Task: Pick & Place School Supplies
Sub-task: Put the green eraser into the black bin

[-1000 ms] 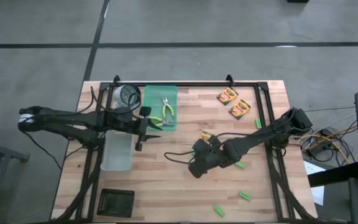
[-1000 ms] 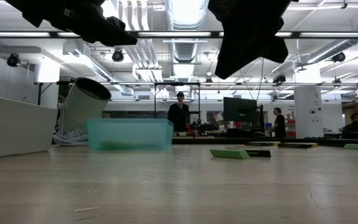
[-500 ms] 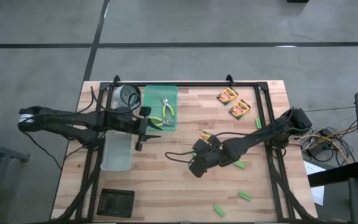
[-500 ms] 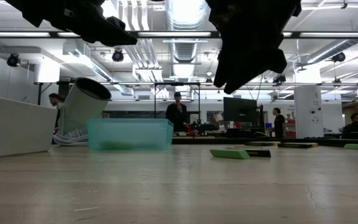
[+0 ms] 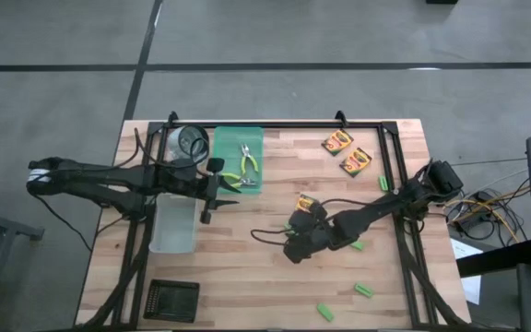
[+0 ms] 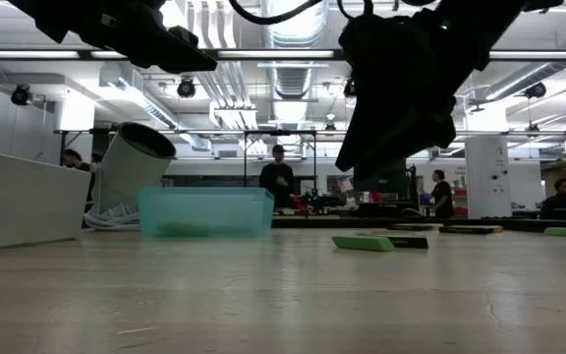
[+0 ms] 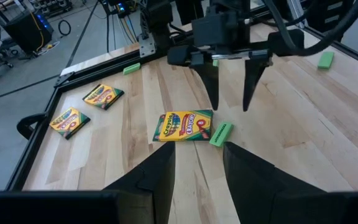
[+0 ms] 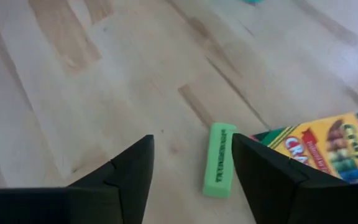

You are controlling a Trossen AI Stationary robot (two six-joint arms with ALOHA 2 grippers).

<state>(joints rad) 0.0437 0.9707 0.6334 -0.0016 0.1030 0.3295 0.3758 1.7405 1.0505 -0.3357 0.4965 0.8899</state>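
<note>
High view: the right gripper (image 5: 292, 251) hangs over the middle of the wooden bench (image 5: 247, 277), its jaws standing apart with nothing between them. Just beside it lies one crayon box (image 5: 304, 202), and the right wrist view shows a green block (image 8: 218, 160) on the wood just beside that box, below the parted fingers (image 8: 120, 171).

The left gripper (image 5: 205, 192) sits near the teal tray (image 5: 238, 143) at the bench's rear left, with the clear bin (image 5: 173, 226) close by. Its jaws are partly apart and empty, as the left wrist view shows, looking across at the right gripper (image 7: 230, 107), the same crayon box (image 7: 184, 126) and the block (image 7: 219, 134) next to it.

Two pliers (image 5: 246, 164) with yellow-green handles rest in the teal tray. Two more crayon boxes (image 5: 347, 151) lie side by side near the rear right corner. Other green blocks sit on the right half of the bench: one by the right rail (image 5: 384, 183), one under the right arm (image 5: 356, 245), and two toward the front (image 5: 364, 290).

Low view: people stand in the room beyond the bench.
</note>
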